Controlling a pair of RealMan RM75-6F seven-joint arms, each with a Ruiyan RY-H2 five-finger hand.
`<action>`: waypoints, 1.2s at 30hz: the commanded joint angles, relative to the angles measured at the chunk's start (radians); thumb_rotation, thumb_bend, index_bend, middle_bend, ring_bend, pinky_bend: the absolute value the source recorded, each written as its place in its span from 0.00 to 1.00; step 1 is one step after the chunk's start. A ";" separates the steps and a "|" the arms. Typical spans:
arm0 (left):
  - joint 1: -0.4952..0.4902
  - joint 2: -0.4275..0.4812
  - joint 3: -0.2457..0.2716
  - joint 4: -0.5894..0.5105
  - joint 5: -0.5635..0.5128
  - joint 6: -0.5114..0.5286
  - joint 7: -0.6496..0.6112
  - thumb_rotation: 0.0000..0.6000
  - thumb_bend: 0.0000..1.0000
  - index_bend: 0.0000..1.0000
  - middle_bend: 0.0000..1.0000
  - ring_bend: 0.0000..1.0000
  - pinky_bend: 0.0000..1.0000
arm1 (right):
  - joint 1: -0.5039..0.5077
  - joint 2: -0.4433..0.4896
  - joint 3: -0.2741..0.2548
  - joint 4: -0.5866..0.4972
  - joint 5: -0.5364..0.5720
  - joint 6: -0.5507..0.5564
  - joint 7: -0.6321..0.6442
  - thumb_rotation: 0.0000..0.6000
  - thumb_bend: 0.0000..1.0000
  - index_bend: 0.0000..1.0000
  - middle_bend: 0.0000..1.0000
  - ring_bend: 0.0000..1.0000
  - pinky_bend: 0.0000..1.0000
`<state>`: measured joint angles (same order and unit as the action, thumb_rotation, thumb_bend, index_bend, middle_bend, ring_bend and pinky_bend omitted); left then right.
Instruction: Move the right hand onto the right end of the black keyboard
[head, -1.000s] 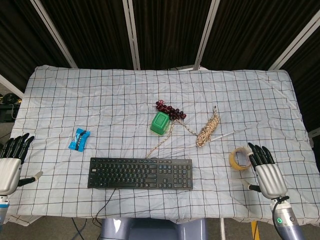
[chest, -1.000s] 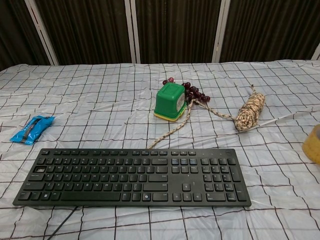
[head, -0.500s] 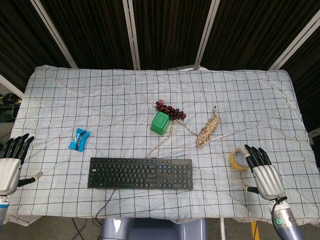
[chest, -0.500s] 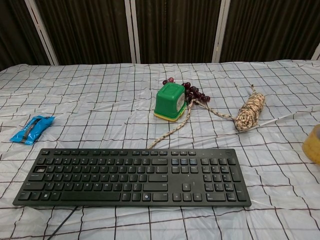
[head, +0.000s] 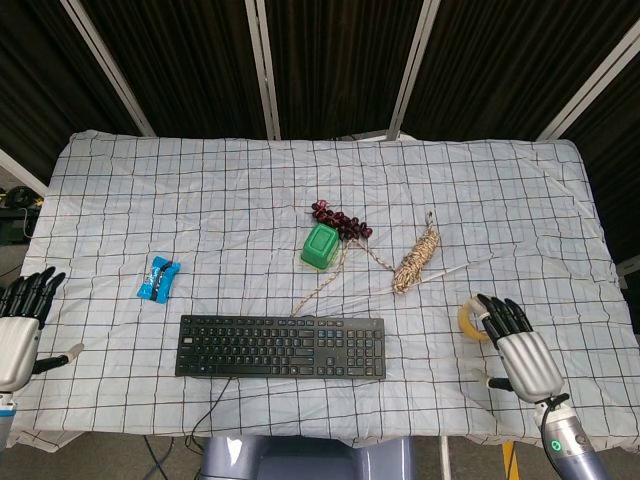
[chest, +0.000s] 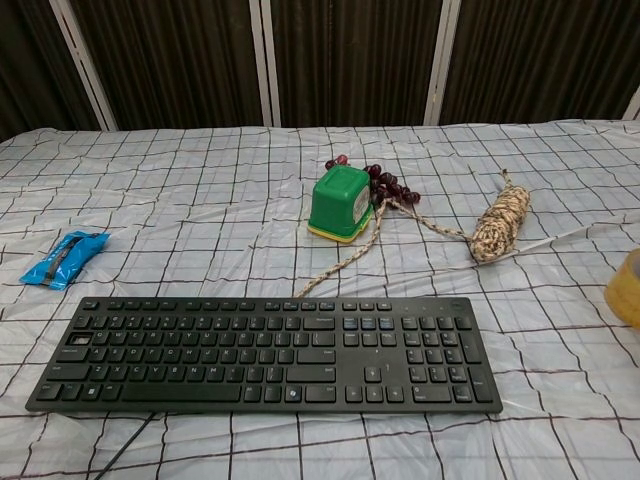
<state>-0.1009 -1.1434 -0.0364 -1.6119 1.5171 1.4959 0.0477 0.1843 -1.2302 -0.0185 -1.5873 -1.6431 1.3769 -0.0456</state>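
Observation:
The black keyboard (head: 281, 347) lies flat near the table's front edge, also plain in the chest view (chest: 265, 352). Its right end, the number pad (chest: 440, 355), is bare. My right hand (head: 518, 350) hovers at the table's front right, well right of the keyboard, fingers straight and apart, holding nothing. It covers part of a yellow tape roll (head: 468, 318). My left hand (head: 20, 328) sits off the table's left front corner, fingers extended, empty. Neither hand shows in the chest view.
A green cup (head: 320, 246) stands behind the keyboard, with dark beads (head: 338, 220) and a rope bundle (head: 416, 259) trailing a cord. A blue packet (head: 158, 278) lies at the left. The keyboard's cable (head: 212, 403) runs off the front edge.
My right hand has drifted left and slightly toward the front edge, now overlapping the tape roll. The left hand has barely moved.

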 joint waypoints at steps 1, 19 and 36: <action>0.000 0.000 0.000 0.000 -0.001 0.000 -0.003 1.00 0.00 0.00 0.00 0.00 0.00 | 0.013 0.002 -0.011 0.019 -0.068 0.028 0.012 1.00 0.12 0.03 0.42 0.41 0.48; 0.000 -0.009 -0.007 0.014 0.001 0.009 -0.015 1.00 0.00 0.00 0.00 0.00 0.00 | 0.105 0.033 -0.098 -0.079 -0.135 -0.184 -0.035 1.00 0.36 0.02 0.81 0.81 0.73; -0.001 -0.008 -0.015 0.019 -0.007 0.010 -0.030 1.00 0.00 0.00 0.00 0.00 0.00 | 0.171 -0.070 -0.068 -0.188 0.093 -0.436 -0.281 1.00 0.40 0.04 0.82 0.83 0.73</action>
<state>-0.1024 -1.1514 -0.0517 -1.5929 1.5100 1.5057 0.0179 0.3501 -1.2842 -0.0916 -1.7703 -1.5730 0.9574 -0.3046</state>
